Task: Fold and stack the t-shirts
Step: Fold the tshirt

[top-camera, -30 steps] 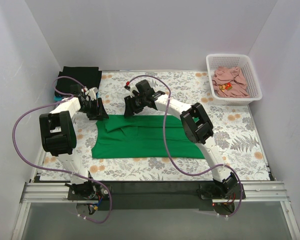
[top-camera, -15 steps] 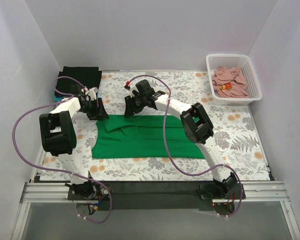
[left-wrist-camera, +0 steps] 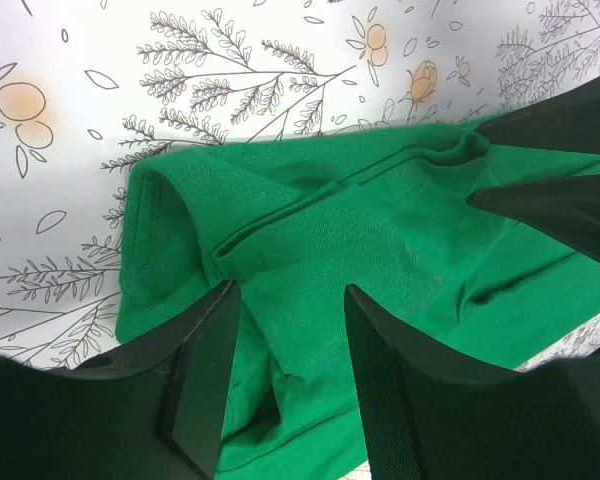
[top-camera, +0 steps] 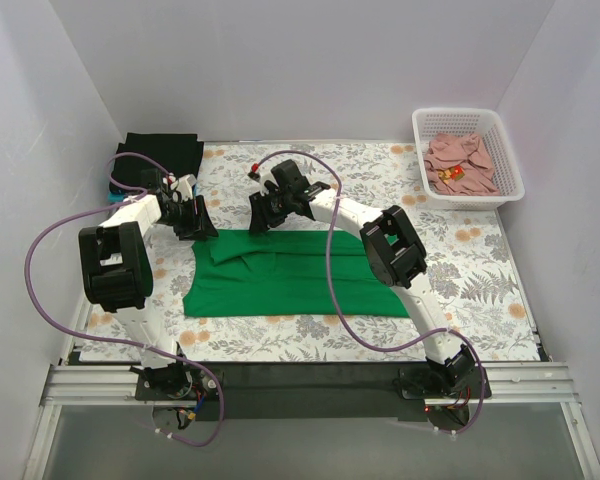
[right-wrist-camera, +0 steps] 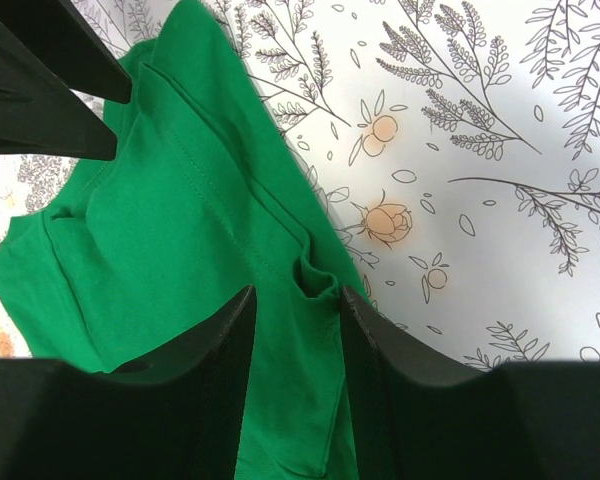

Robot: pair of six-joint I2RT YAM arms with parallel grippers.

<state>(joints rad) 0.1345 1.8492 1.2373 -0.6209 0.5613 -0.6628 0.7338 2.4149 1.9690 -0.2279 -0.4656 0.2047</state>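
A bright green t-shirt (top-camera: 290, 275) lies partly folded flat in the middle of the table. My left gripper (top-camera: 195, 222) is at its far left corner and my right gripper (top-camera: 263, 220) is at its far edge. In the left wrist view the left gripper (left-wrist-camera: 288, 290) is open, its fingers down on either side of a ridge of green cloth (left-wrist-camera: 310, 220). In the right wrist view the right gripper (right-wrist-camera: 296, 292) is open and straddles a small pucker at the shirt's edge (right-wrist-camera: 180, 200). A folded black shirt (top-camera: 160, 155) lies at the back left on a light blue one (top-camera: 108, 187).
A white lattice basket (top-camera: 500, 150) at the back right holds a crumpled dusty pink shirt (top-camera: 460, 165) with a red-yellow mark. The table has a floral cloth (top-camera: 460, 270). White walls close in the left, back and right sides.
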